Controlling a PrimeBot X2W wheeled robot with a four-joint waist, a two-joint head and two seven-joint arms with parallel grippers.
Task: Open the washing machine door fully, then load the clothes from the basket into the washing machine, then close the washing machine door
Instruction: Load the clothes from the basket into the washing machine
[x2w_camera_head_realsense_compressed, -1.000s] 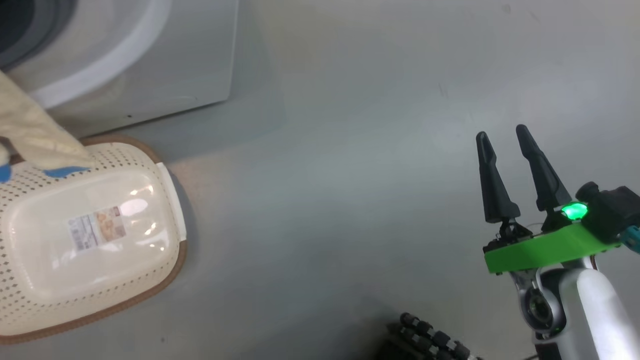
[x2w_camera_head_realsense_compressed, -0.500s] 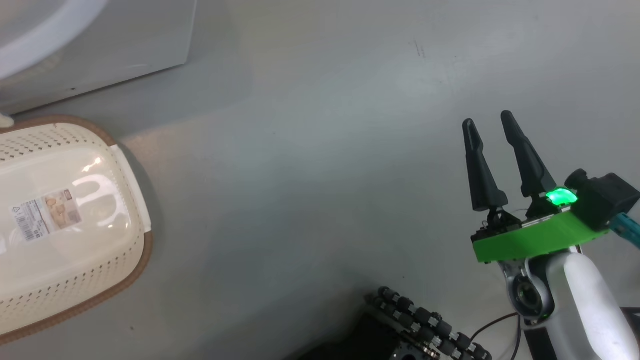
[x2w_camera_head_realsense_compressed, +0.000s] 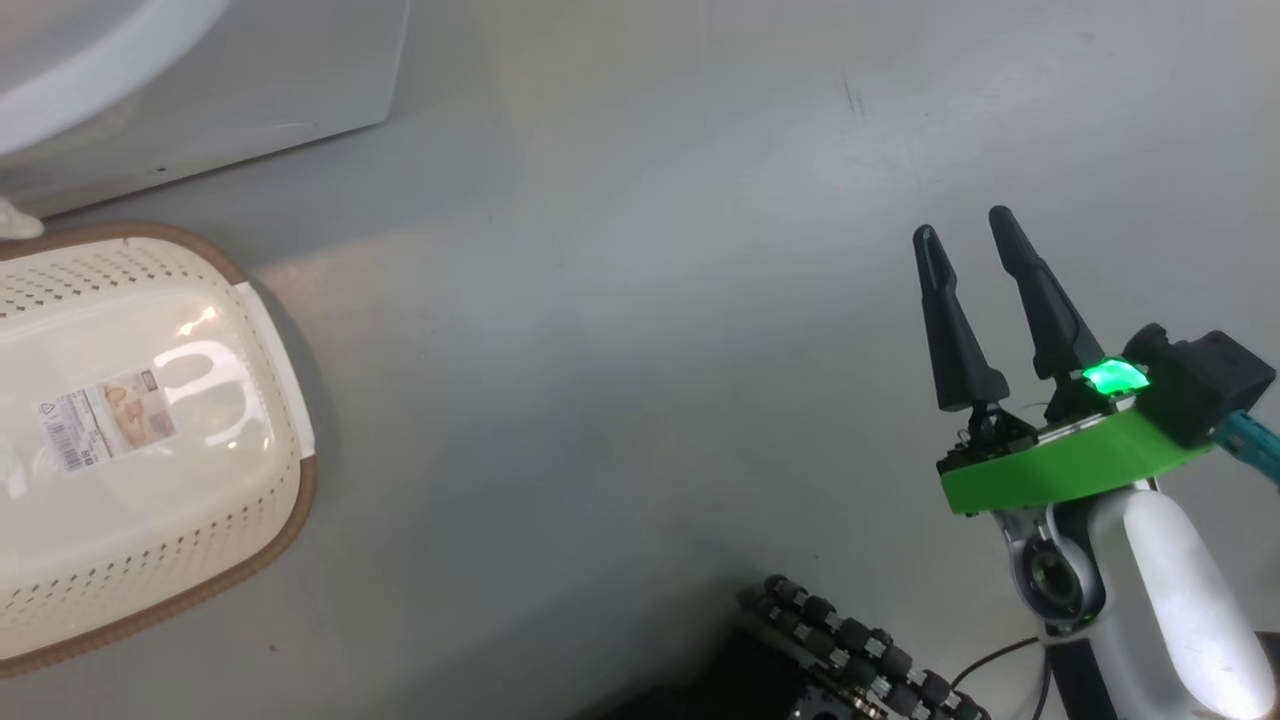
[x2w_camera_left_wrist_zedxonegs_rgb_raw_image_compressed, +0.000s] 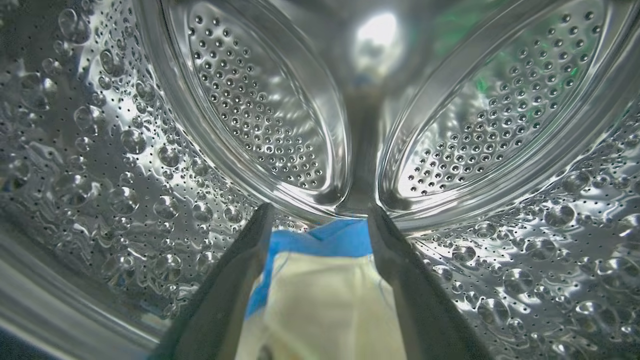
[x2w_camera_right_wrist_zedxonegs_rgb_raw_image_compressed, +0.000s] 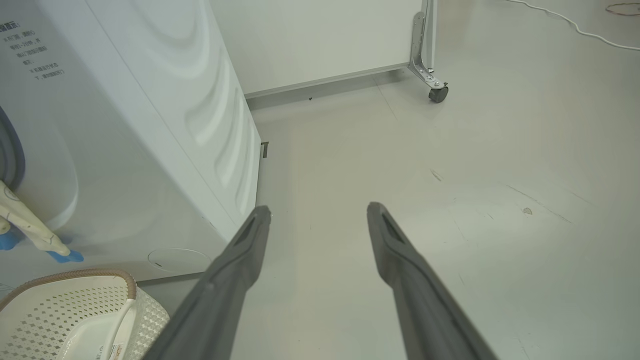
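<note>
The clothes look light and limp (pinch a bunched fold, I'd judge). They lie loose between the fingers of the wide-open left hand in the drum; the right hand gapes empty.

The basket was cream, dotted with holes, brown-rimmed. The garment was cream with blue trim. The drum was silver and perforated.

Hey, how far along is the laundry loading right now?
Done: basket looks empty. In hand: left gripper, open, is inside the drum with a cream garment between its fingers. Left: a garment end hangs outside the washing machine; tuck it in, then close the door.
</note>
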